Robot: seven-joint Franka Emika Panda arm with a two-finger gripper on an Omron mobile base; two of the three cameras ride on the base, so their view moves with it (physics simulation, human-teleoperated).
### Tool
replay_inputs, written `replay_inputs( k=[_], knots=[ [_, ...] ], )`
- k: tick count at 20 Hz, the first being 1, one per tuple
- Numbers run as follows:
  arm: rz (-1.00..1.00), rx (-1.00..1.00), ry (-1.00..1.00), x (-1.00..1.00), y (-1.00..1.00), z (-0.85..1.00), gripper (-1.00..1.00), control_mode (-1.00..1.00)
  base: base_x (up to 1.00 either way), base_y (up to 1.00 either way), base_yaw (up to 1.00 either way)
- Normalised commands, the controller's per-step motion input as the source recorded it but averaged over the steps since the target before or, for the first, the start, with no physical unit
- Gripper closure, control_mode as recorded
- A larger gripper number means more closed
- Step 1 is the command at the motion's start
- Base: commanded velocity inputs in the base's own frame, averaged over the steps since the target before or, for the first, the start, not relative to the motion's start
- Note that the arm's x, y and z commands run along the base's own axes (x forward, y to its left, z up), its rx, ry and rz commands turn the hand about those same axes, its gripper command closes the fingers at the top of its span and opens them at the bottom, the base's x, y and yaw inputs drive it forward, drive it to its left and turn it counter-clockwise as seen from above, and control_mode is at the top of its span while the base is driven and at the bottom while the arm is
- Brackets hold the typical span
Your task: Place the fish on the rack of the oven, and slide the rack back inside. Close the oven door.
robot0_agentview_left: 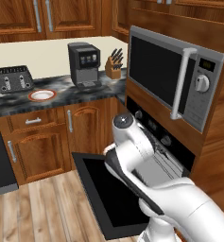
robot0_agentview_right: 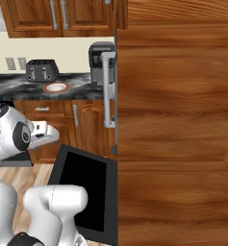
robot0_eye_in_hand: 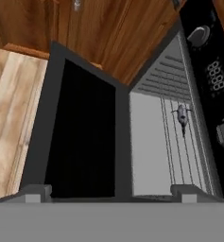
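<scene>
While the small dark grey fish already lay on the thin silver wire rack, I judged the placing step done, with the rack's slide or the door closing next. In the hand view I could not tell whether the rack sat fully inside the black built-in wall oven or partly drawn out. The wide black glass oven door hung fully open, flat over the wood floor just below the oven. My 2-finger gripper stood spread wide and held nothing, its fingertips above the door's near edge.

The next move, as I read it, called for a check on the rack, a push inward if needed, then a hand brought under the door's free edge to swing it up.

Above the oven sat the grey-framed microwave. Left of the oven, well apart on the dark marbled counter, stood a black toaster, a red-rimmed white plate, a black coffee machine and a wooden knife block. None blocked the door; my own white arm crowded the space over it.
</scene>
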Motion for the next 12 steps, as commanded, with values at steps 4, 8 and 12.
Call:
replay_inputs(
  k=[4, 8, 12],
  knots=[
    [0.24, -0.39, 0.08, -0.53, 0.64, 0.02, -1.0, -1.0, 0.0, 0.0, 0.0],
    [0.2, -0.4, 0.09, -0.41, 0.82, 0.0, -1.0, -1.0, 0.0, 0.0, 0.0],
    [0.19, -0.36, 0.19, -0.15, 0.87, 0.0, -1.0, -1.0, 0.0, 0.0, 0.0]
  ],
)
